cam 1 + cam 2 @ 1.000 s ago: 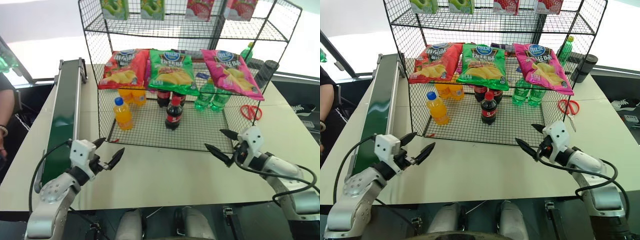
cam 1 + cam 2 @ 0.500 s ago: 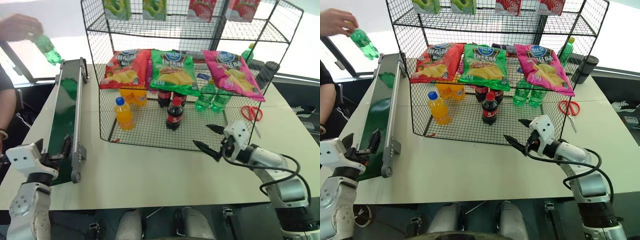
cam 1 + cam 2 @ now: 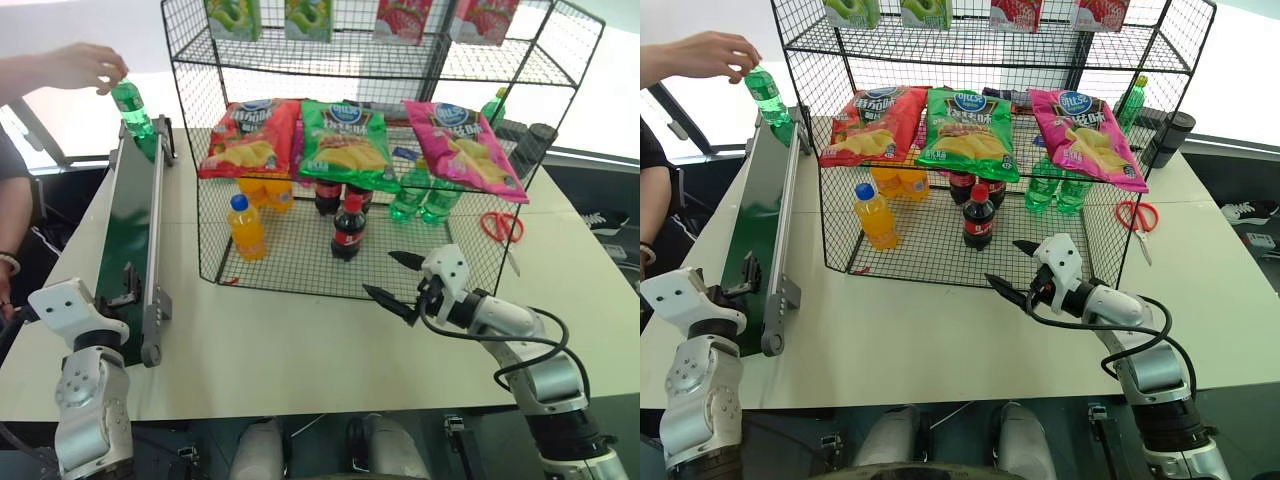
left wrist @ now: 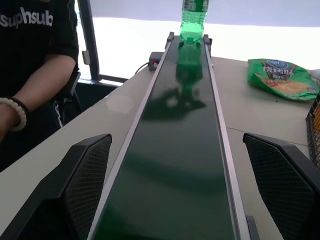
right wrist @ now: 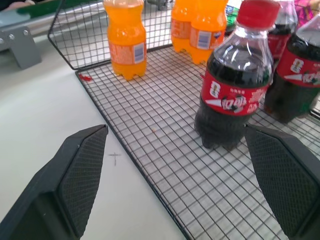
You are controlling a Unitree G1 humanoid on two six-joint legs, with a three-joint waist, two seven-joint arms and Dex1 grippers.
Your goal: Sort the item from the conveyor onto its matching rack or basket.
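Green soda bottle upright at far end of conveyor, a person's hand on its cap. Left gripper at belt's near end, jaws wide, empty. Right gripper spread open, empty, by rack front edge, facing cola bottle.

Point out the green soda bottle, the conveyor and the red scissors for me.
green soda bottle (image 3: 131,108), left eye view, on its label.
conveyor (image 3: 128,240), left eye view, mid-belt.
red scissors (image 3: 1134,214), right eye view, on the handles.
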